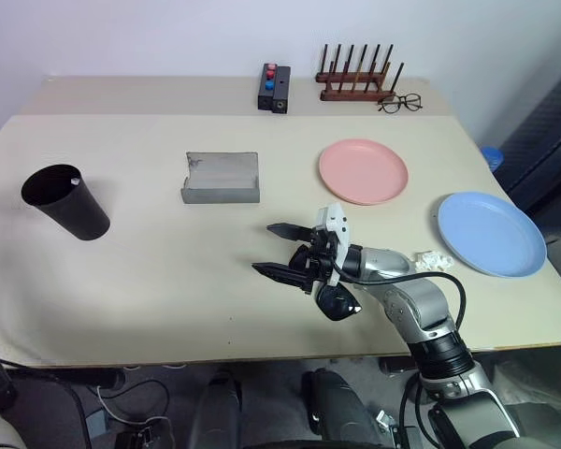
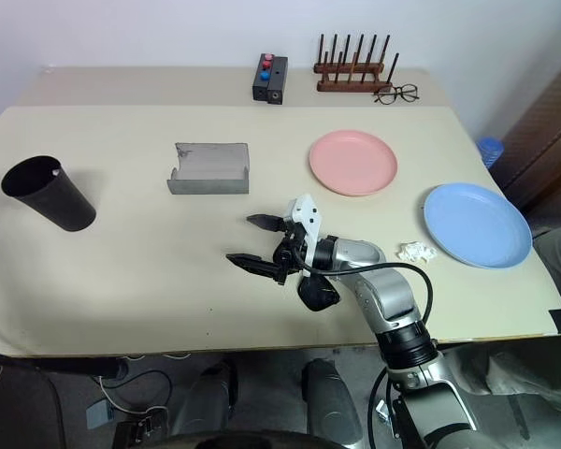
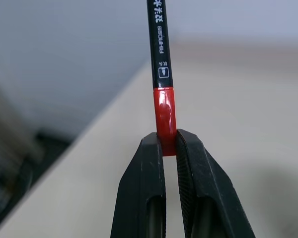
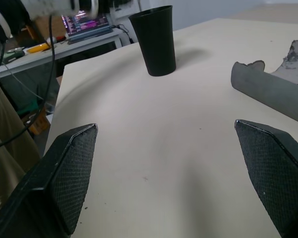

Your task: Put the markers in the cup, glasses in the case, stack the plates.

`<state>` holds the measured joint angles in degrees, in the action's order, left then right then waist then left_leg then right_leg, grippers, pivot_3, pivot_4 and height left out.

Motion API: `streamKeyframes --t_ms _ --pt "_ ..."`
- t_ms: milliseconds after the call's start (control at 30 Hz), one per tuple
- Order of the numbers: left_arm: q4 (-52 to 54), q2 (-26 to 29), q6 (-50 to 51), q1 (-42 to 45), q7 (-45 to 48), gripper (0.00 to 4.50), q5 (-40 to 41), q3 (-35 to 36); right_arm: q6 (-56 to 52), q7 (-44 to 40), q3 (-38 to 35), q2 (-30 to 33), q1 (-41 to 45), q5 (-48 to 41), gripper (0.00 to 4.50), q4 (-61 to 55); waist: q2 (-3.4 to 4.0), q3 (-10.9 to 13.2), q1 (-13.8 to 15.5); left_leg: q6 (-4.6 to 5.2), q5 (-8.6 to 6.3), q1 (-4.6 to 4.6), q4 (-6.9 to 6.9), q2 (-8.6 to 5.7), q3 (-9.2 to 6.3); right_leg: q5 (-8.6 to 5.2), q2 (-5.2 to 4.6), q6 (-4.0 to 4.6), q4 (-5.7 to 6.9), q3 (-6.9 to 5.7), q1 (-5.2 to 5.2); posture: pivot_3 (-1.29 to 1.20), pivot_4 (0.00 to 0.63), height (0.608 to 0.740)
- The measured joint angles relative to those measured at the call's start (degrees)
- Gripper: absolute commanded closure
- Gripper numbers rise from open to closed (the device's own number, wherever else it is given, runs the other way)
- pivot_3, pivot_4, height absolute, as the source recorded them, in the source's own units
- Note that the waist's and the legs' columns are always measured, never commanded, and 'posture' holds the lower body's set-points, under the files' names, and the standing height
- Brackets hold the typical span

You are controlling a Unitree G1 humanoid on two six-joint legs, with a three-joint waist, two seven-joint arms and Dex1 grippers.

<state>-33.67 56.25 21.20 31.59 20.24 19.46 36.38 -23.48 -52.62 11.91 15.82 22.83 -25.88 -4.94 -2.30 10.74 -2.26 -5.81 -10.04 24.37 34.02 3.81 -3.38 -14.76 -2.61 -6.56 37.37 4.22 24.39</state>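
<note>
My left gripper (image 3: 170, 141) is shut on the red cap of a black marker (image 3: 159, 44), which stands out past the fingertips over the table's edge. The black cup (image 1: 65, 201) stands at the table's left, upright, with a small white tip at its rim. Open and holding nothing, my right gripper (image 1: 266, 249) hovers over the table's middle and points toward the cup (image 4: 156, 39). The grey case (image 1: 222, 178) lies behind it. To the right, the pink plate (image 1: 363, 170) and the blue plate (image 1: 491, 232) lie apart. The sunglasses are out of view.
At the back edge stand a black box with red and blue buttons (image 1: 274, 87) and a wooden peg rack (image 1: 357, 79), with thin-framed spectacles (image 1: 399, 103) beside it. A crumpled white scrap (image 1: 435, 260) lies near the blue plate.
</note>
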Motion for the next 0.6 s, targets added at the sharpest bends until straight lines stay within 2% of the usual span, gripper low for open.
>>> streamKeyframes --t_ms 167,333,467,600 --pt "18.89 -2.62 5.82 -7.76 2.83 4.45 5.71 1.88 -0.03 -0.02 -0.01 0.32 -0.16 -0.13 0.0 -0.16 0.01 0.01 -0.26 0.0 0.0 0.02 -0.01 0.0 0.0 -0.01 0.0 0.01 -0.02 0.01 0.0 0.0 0.15 0.74" --pt "35.51 -2.68 12.05 -12.81 6.89 4.45 12.11 2.76 -0.03 -0.14 0.01 0.29 -0.18 -0.14 0.0 -0.22 0.01 0.01 -0.23 0.0 0.0 0.01 0.0 0.0 0.0 -0.1 0.0 0.18 -0.04 0.02 0.0 0.0 0.15 0.74" --pt "39.66 -4.18 13.88 -13.01 6.45 4.45 14.77 3.81 -0.02 -0.33 0.03 0.15 -0.17 -0.13 0.0 -0.22 0.03 0.02 -0.26 0.01 0.0 -0.01 0.0 0.0 -0.01 -0.1 0.0 0.19 -0.04 0.03 0.0 0.0 0.15 0.74" --pt "41.0 -8.14 13.08 -17.55 5.09 4.45 14.1 4.61 0.1 -0.57 0.04 -0.06 -0.12 -0.11 0.0 -0.21 0.06 0.04 -0.39 0.01 -0.01 -0.02 -0.02 0.0 0.01 -0.1 0.01 0.18 -0.06 0.05 0.0 0.0 0.15 0.74"
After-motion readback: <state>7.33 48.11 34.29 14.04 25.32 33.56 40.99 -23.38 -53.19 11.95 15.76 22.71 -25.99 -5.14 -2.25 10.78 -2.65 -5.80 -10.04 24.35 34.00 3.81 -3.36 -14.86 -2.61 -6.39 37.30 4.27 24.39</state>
